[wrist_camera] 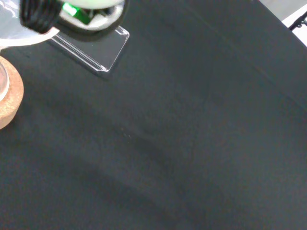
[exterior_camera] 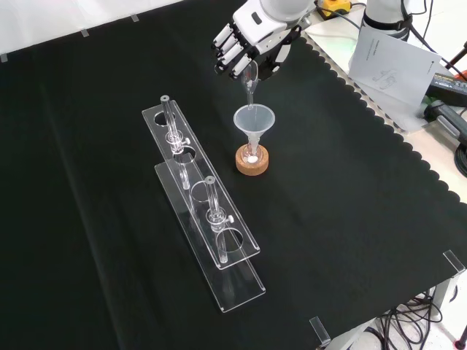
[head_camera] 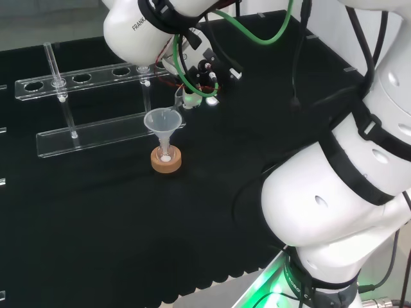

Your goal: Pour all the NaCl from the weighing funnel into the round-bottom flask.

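The hand (exterior_camera: 244, 42) hung just above the funnel (exterior_camera: 253, 121), with its fingers (exterior_camera: 228, 52) curled around a thin clear weighing funnel (exterior_camera: 250, 79). This piece was tilted steeply, and its narrow tip pointed down into the mouth of the funnel. The funnel stood in the neck of the flask (exterior_camera: 252, 155), which sat on a cork ring (exterior_camera: 252, 163) on the desk (exterior_camera: 350, 219). A little white powder lay at the bottom of the flask. In the front view, a clear rack (exterior_camera: 208, 219) with some tubes stood to the left of the funnel, well apart from it. In the wrist view, the cork ring (wrist_camera: 8, 100) showed at the edge.
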Action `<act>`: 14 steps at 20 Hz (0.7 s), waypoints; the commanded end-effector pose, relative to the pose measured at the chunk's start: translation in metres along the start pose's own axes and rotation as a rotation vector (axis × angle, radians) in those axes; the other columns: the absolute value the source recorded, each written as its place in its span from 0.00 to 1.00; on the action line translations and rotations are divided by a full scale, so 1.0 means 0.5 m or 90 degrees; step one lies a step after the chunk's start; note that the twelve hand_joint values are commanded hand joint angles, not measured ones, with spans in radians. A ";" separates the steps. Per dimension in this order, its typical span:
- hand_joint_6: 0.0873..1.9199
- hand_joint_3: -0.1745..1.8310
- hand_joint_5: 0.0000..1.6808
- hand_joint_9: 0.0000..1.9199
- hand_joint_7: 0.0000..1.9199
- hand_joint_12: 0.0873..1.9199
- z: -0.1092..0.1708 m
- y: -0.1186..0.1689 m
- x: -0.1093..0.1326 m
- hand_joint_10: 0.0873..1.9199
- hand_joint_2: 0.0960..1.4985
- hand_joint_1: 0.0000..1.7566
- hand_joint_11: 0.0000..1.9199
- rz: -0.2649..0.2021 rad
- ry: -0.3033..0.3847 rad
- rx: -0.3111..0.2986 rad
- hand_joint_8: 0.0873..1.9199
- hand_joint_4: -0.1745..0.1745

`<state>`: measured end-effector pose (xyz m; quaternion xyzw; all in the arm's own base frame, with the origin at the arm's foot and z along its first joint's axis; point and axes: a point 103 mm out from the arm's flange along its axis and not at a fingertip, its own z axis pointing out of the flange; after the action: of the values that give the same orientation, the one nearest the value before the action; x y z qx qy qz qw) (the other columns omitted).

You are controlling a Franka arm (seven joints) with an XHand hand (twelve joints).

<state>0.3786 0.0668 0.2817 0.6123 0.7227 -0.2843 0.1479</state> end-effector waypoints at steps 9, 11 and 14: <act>0.42 0.41 0.69 0.49 0.29 0.53 0.001 -0.003 -0.004 0.14 0.44 0.62 0.41 0.000 -0.003 0.000 0.31 1.00; 0.42 0.41 0.70 0.49 0.29 0.53 -0.001 -0.002 -0.001 0.14 0.44 0.62 0.41 -0.002 -0.008 0.001 0.31 1.00; 0.42 0.41 0.70 0.49 0.29 0.53 -0.003 0.000 0.003 0.14 0.44 0.62 0.41 -0.004 -0.011 0.003 0.31 1.00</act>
<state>0.3783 0.0667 0.2825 0.6100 0.7226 -0.2883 0.1504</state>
